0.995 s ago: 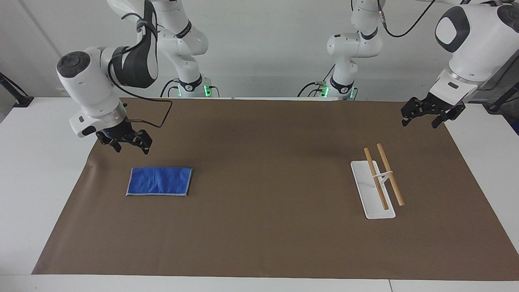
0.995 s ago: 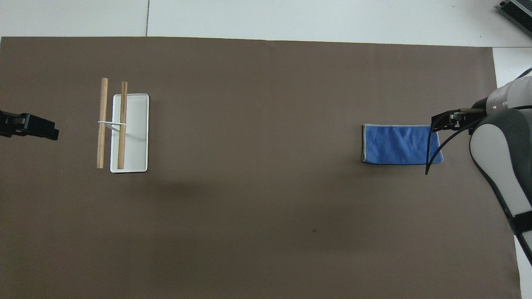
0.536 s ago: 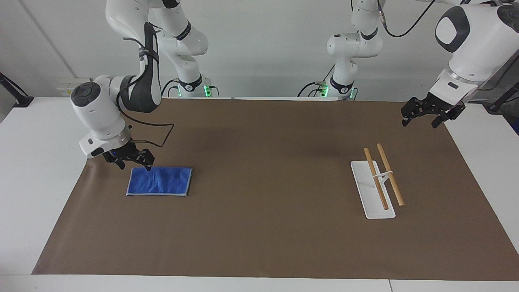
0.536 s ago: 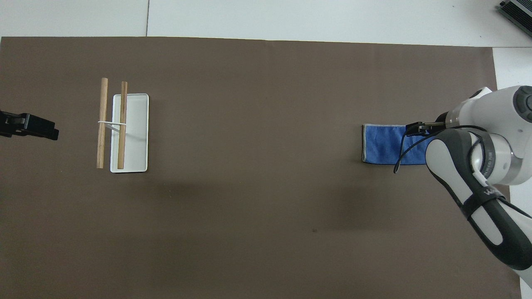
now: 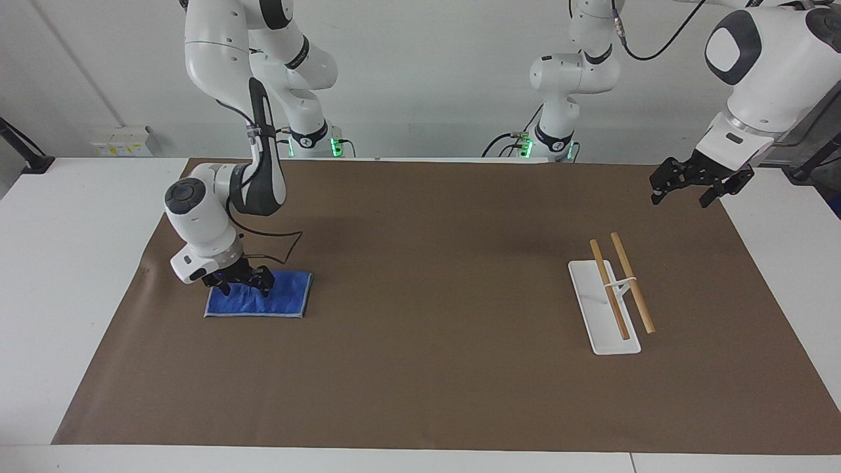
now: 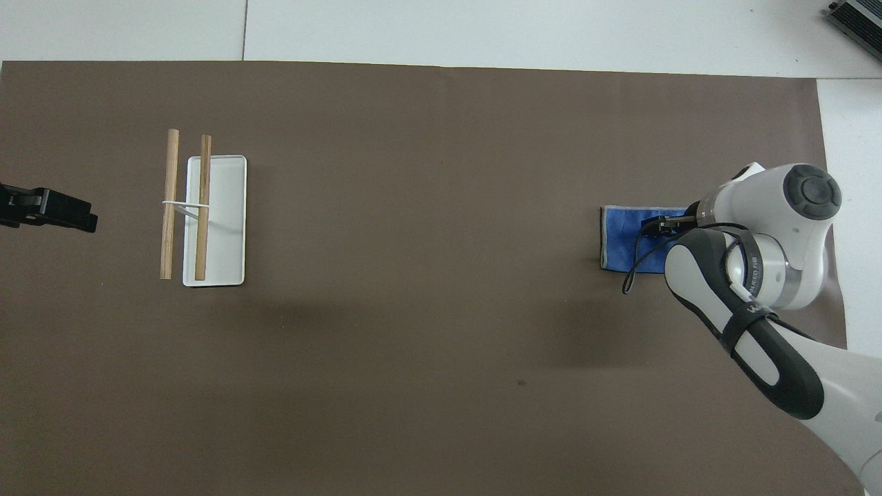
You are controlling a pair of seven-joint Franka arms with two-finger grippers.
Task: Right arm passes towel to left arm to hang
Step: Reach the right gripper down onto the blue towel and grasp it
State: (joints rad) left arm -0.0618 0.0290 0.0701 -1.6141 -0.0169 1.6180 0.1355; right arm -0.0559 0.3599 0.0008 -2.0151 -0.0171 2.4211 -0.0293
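The bright blue towel [image 5: 284, 295] lies flat on the brown mat toward the right arm's end of the table. My right gripper [image 5: 240, 284] is down on the towel's middle, fingers spread open, tips at the cloth. In the overhead view the right arm's wrist covers much of the towel [image 6: 622, 241], and the right gripper [image 6: 658, 226] shows over it. My left gripper [image 5: 686, 185] hangs open and unmoving above the mat's edge at the left arm's end, holding nothing; its tip [image 6: 48, 210] shows at the overhead view's edge.
A rack with a white base [image 5: 601, 322] and two raised wooden rods [image 5: 631, 281] stands toward the left arm's end, seen also from overhead [image 6: 224, 220]. The brown mat [image 5: 420, 263] covers most of the white table.
The right arm came almost straight down over the towel, from high above it to fingertips on the cloth. The left arm, towel and rack stayed put.
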